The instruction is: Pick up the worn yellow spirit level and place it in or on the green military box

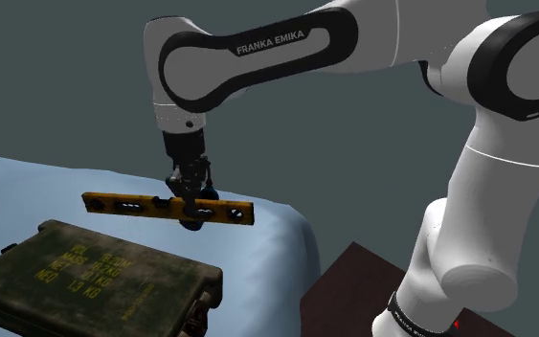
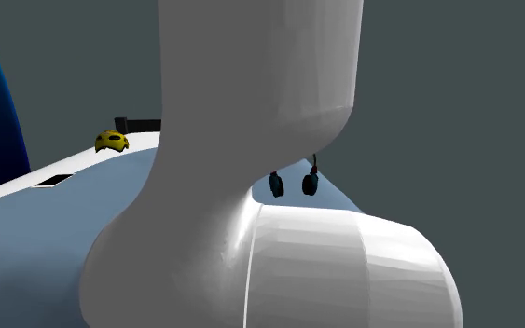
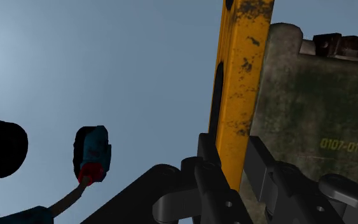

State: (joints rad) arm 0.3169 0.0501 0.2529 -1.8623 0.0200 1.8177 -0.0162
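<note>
Spirit level [image 3: 241,83], yellow, paint worn with dark scuffs and chips: clasped near its middle between the two black fingers of the tool [image 3: 233,159], which are closed narrowly on its faces. In the shoulder view the spirit level [image 1: 123,203] lies roughly horizontal under the tool [image 1: 192,213], off the bed and not on the box.

Green military box [image 3: 311,114], mottled olive, yellow stencilled lettering on the lid, dark latches at one end: beyond the level, its edge running alongside the bar. It rests flat on the bed toward the shoulder view's lower left [image 1: 95,273].

Bed [image 1: 258,239], pale blue, rounded edge.

Small blue item with a red end and cord [image 3: 91,156]: lying on the bed, farther off.
</note>
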